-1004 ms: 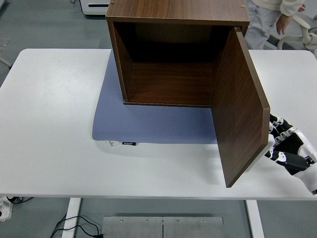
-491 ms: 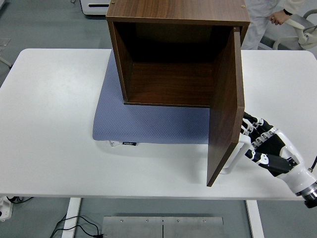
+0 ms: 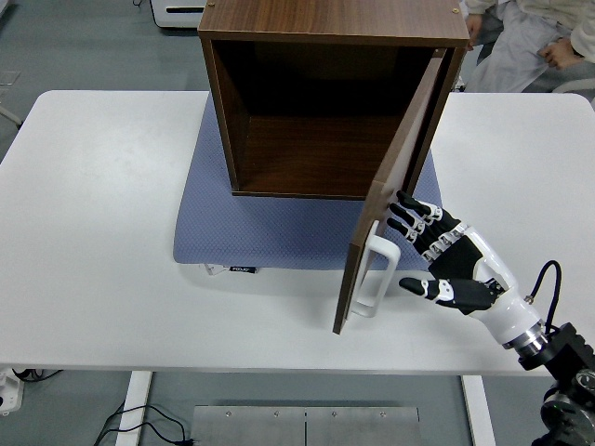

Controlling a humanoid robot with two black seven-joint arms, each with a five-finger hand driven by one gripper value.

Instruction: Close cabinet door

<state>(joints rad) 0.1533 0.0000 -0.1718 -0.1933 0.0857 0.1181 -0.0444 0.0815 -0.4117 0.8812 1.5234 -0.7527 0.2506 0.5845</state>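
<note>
A dark wooden cabinet [image 3: 279,102] stands on a blue-grey mat [image 3: 270,232] at the table's middle. Its door [image 3: 395,181], hinged on the right side, hangs half open and swings out toward the near edge. A white handle [image 3: 374,274] shows on the door's outer face. My right hand [image 3: 437,255] comes in from the lower right, its fingers spread flat against the outer face just right of the handle. It holds nothing. The cabinet's inside looks empty. My left hand is out of view.
The white table [image 3: 93,232] stretches wide to the left of the mat. A person in light clothes [image 3: 530,46] sits behind the table's far right corner. A white unit [image 3: 177,11] stands on the floor at the back.
The door has swung leftward, from wide open to about half shut. My right hand has followed it inward from the right edge, staying against its outer face.
</note>
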